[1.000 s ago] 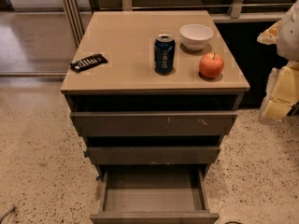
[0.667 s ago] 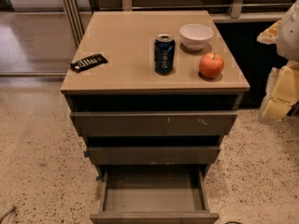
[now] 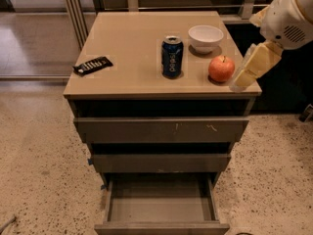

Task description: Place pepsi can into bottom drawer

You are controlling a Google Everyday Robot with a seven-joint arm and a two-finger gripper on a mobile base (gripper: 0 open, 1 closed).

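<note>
The pepsi can (image 3: pixel 172 57), dark blue with a silver top, stands upright near the middle of the cabinet top (image 3: pixel 132 43). The bottom drawer (image 3: pixel 161 226) is pulled out at the foot of the cabinet, and its tray is empty. My gripper (image 3: pixel 240 81), pale yellow under a white wrist, hangs at the right edge of the cabinet top, just right of the apple (image 3: pixel 221 68) and apart from the can. It holds nothing that I can see.
A white bowl (image 3: pixel 206 37) sits behind the apple. A black flat object (image 3: pixel 93 65) lies at the left edge of the top. The scratched top drawer (image 3: pixel 161 129) and the middle drawer (image 3: pixel 160 163) are nearly closed. Speckled floor surrounds the cabinet.
My arm has moved left, from beside the cabinet to its right edge next to the apple. The can, bowl, apple and drawers have not moved.
</note>
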